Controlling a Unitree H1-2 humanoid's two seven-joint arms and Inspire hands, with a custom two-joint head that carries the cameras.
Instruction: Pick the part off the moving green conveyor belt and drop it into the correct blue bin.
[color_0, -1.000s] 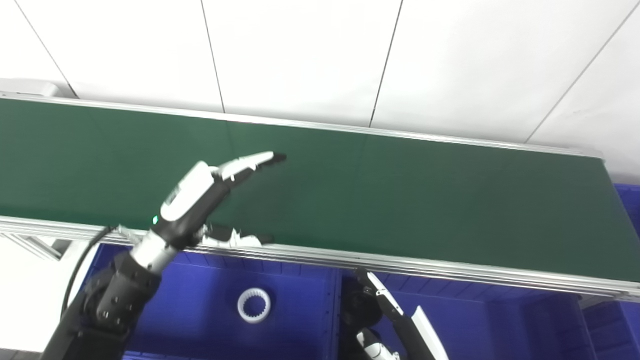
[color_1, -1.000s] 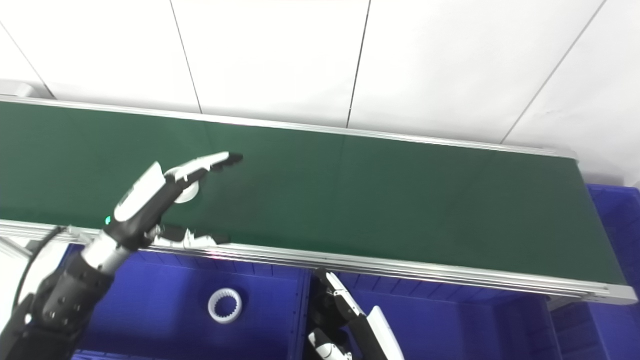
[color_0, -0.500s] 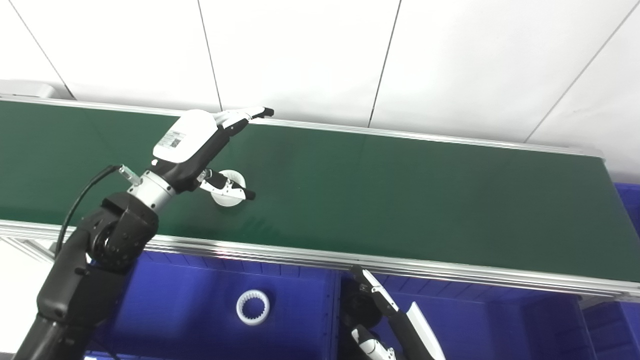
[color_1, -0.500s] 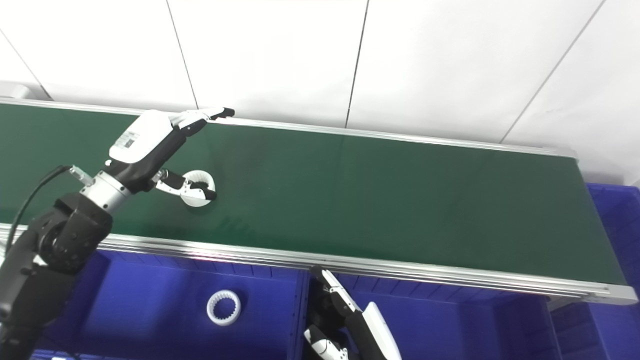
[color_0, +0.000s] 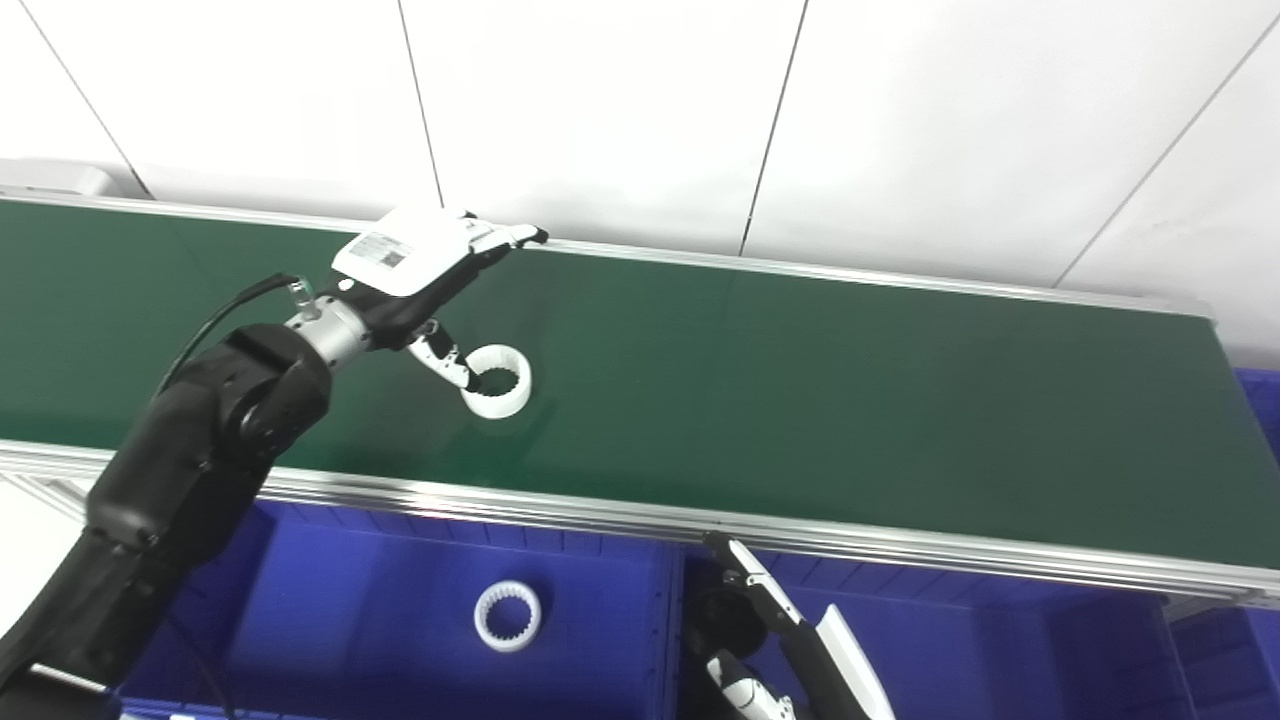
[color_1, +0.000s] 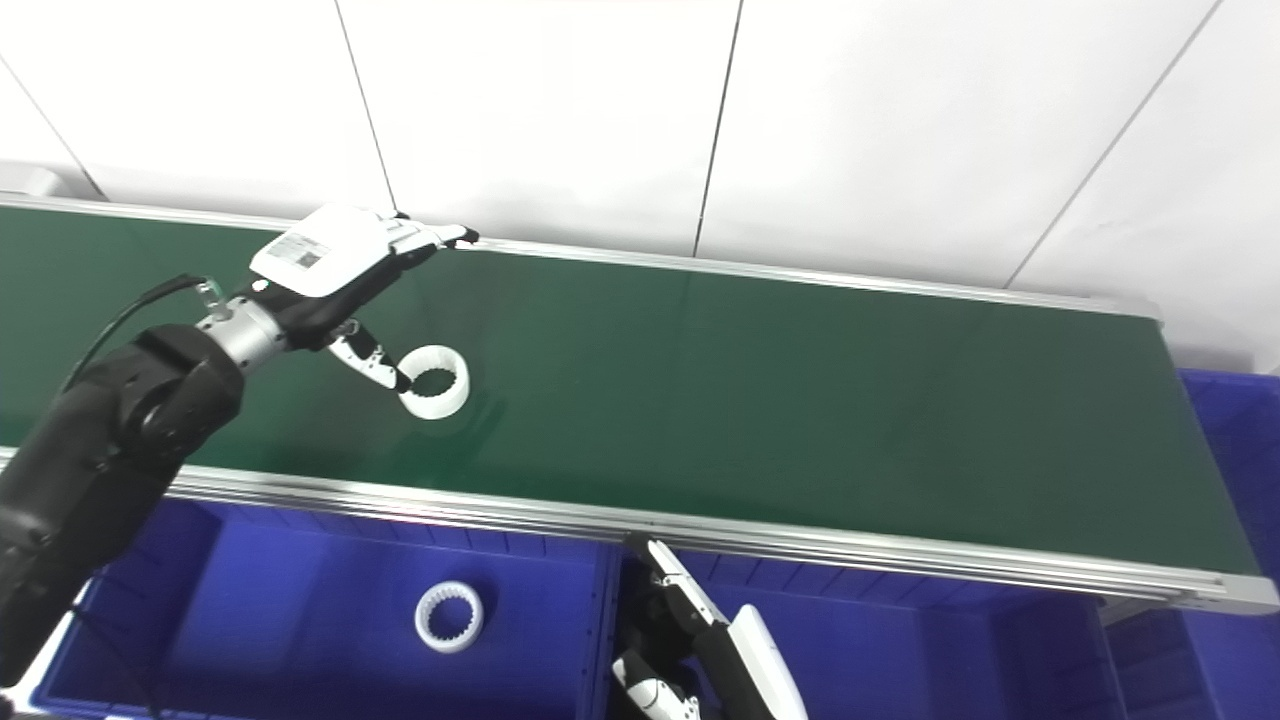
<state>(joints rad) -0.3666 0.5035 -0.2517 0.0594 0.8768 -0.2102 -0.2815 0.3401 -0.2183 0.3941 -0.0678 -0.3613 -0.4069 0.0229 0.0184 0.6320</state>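
Presently the white toothed ring (color_0: 497, 380) lies flat on the green conveyor belt (color_0: 800, 400), not yet lifted, its near rim at the thumb tip of the left hand (color_0: 415, 265), whose fingers (color_0: 505, 237) stretch spread beyond it, pinching nothing. Pickup and the drop remain; an alike ring (color_0: 508, 615) already sits in the blue bin (color_0: 380, 620) below. Right hand (color_0: 790, 645) waits low, fingers apparently apart, empty.

The ring part (color_0: 497, 381) lies on the conveyor belt (color_0: 850, 400) just right of the left hand (color_0: 420, 270) and touching its thumb — nearer, below the belt's front rail, a second ring (color_0: 508, 615) sits in a bin (color_0: 400, 620) left of the right hand (color_0: 780, 640).
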